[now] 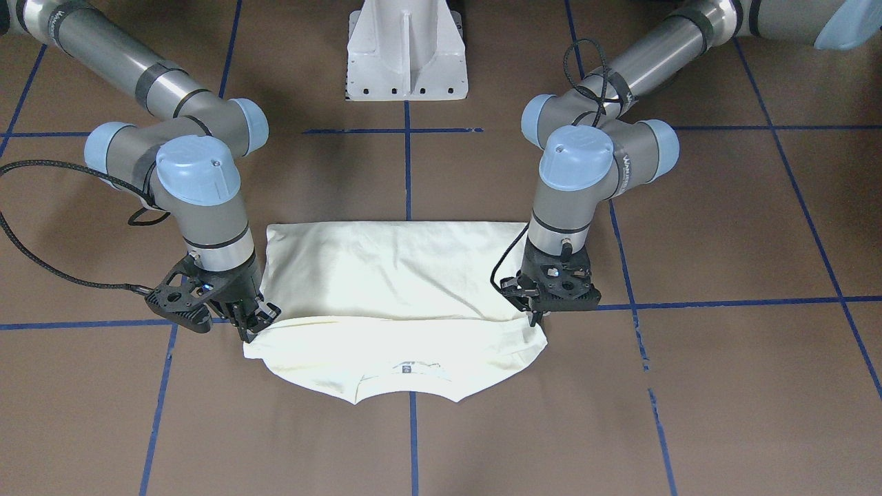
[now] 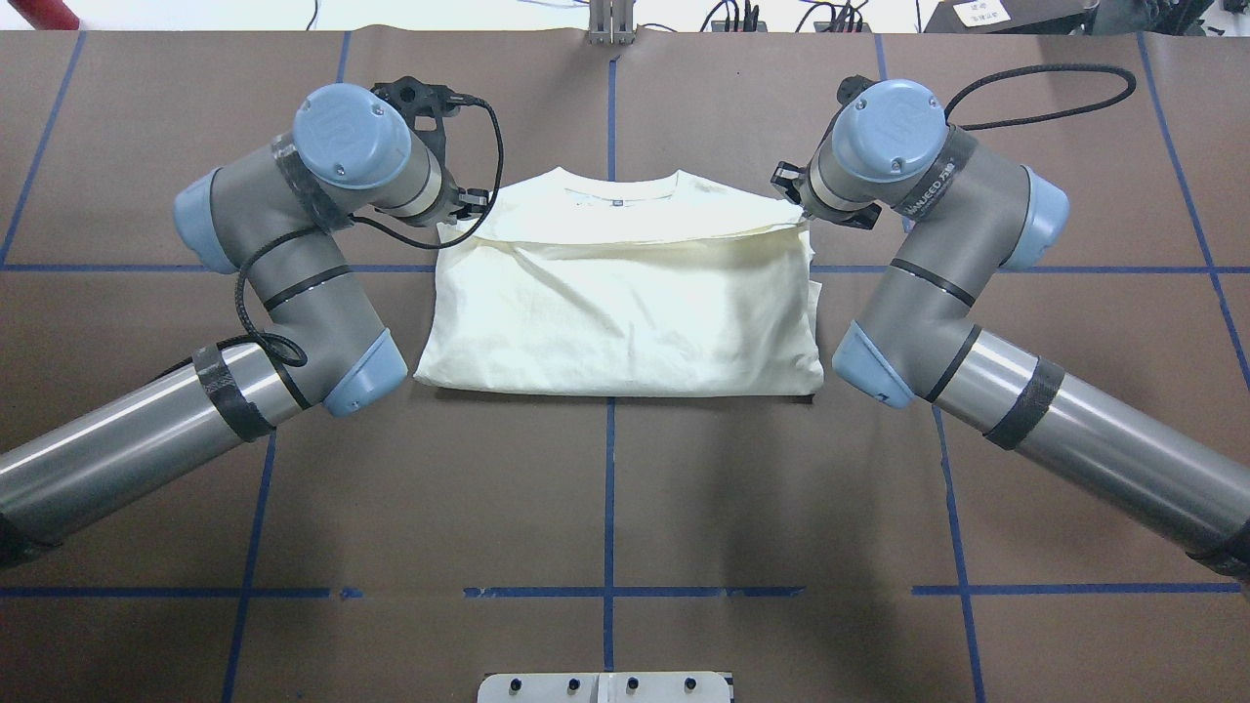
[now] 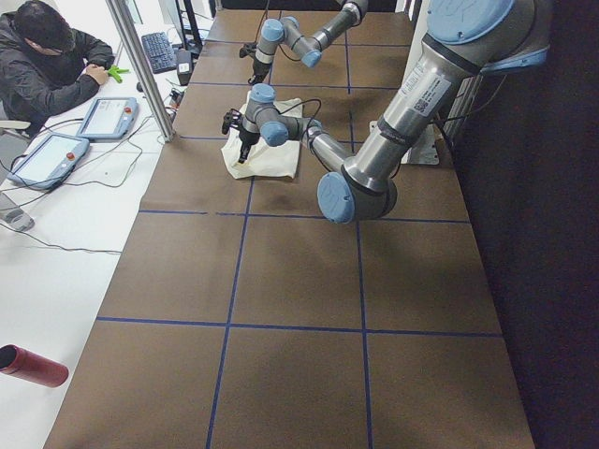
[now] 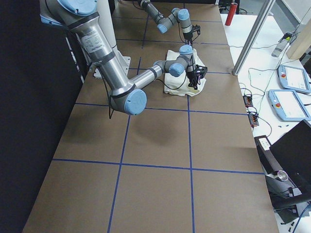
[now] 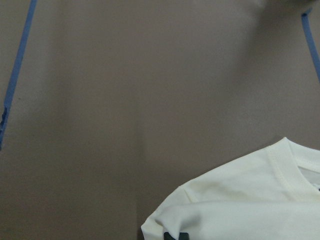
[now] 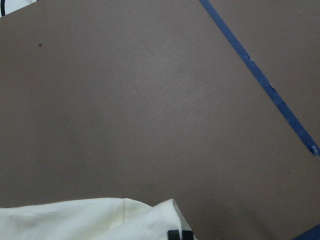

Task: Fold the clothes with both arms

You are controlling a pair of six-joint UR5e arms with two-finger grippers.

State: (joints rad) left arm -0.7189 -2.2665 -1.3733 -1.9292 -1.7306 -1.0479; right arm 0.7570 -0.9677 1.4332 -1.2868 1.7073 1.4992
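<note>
The cream shirt [image 1: 386, 275] lies plain side up in the middle of the brown table, its lower part folded over towards the collar [image 2: 625, 200]. It also shows in the overhead view [image 2: 625, 312]. My left gripper [image 1: 535, 318] sits low at one corner of the folded edge, its tips close together on the cloth in the left wrist view [image 5: 176, 236]. My right gripper [image 1: 256, 322] sits at the opposite corner, its tips pinched on the cloth in the right wrist view [image 6: 180, 234]. No print shows except a small label at the collar.
The white pedestal base [image 1: 406, 55] stands behind the shirt. Blue tape lines [image 2: 610, 488] cross the table. An operator [image 3: 47, 56] sits at a side bench with tablets [image 3: 108, 117]. A red bottle [image 3: 33, 365] stands beside the table.
</note>
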